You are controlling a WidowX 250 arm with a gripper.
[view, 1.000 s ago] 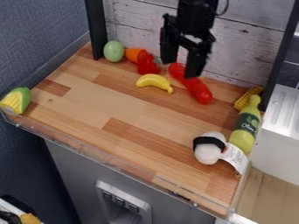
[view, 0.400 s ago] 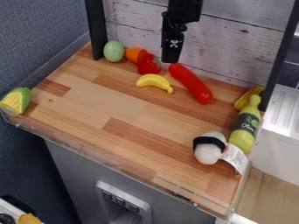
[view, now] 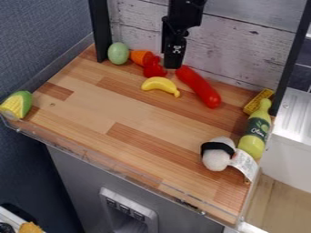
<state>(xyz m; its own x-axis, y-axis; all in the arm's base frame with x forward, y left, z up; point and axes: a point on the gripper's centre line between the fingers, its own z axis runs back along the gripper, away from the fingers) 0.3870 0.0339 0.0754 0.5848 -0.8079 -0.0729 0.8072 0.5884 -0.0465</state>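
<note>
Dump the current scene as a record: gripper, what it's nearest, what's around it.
gripper: top of view, at the back of the wooden counter
gripper point: gripper
held: nothing visible
nearest: long red toy, small red toy
in front: banana
back left: green egg, orange toy
left edge: corn
right side: bottle, white toy with black band, yellow toy
surface: wooden counter

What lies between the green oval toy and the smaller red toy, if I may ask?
The camera view shows an orange toy between the green oval toy and the smaller red toy.
</note>
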